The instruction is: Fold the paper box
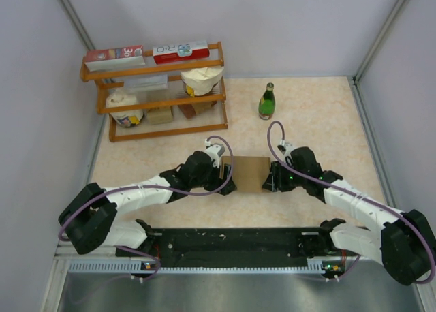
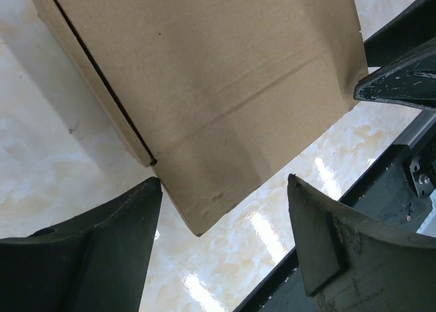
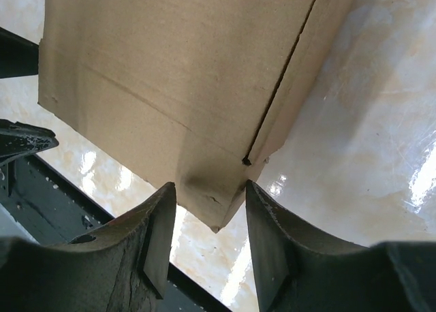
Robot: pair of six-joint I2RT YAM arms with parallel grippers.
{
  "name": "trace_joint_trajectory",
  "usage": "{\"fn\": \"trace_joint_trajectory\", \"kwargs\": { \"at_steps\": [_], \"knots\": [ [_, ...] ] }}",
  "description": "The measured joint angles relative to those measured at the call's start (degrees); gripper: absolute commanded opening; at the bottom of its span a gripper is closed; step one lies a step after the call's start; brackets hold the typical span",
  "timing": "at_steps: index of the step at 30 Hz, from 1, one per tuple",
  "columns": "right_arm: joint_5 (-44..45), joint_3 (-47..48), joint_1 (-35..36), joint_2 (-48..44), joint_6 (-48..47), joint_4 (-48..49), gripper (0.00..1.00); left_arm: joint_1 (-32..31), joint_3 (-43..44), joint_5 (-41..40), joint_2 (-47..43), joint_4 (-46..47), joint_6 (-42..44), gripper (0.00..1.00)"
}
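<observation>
Paper box (image 1: 246,174) on table (image 1: 327,121) centre, toward near edge, between both grippers; top view hides jaws. Left wrist view: left gripper (image 2: 223,189) released, box corner inside, gap at one finger. Right wrist view: right gripper (image 3: 210,189) fingers flank box corner, touching; whether clamped, cannot tell.

Two robot arms, the left arm (image 1: 136,191) and right arm (image 1: 357,204), are each built of white tube-like segments joined by bulky black joints. A thin purple cable (image 1: 268,142) loops along each arm. Both are bolted to a long black rail (image 1: 231,242). The left gripper (image 2: 225,182) and right gripper (image 3: 210,186) each have two dark, wedge-shaped fingers (image 2: 88,251), scuffed and dusty
</observation>
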Motion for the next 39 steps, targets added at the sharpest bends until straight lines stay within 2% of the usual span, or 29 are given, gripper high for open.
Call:
{"fn": "trace_joint_trajectory", "kwargs": {
  "at_steps": [29,39],
  "knots": [
    [1.51,-0.63,0.00,1.57,0.02,1.90,0.36,-0.02,-0.76,-2.43,3.52,0.44,2.97,0.75],
    [1.57,-0.63,0.00,1.57,0.02,2.32,0.31,0.00,-1.25,-1.25,3.54,2.38,2.91,0.67]
  ]
}}
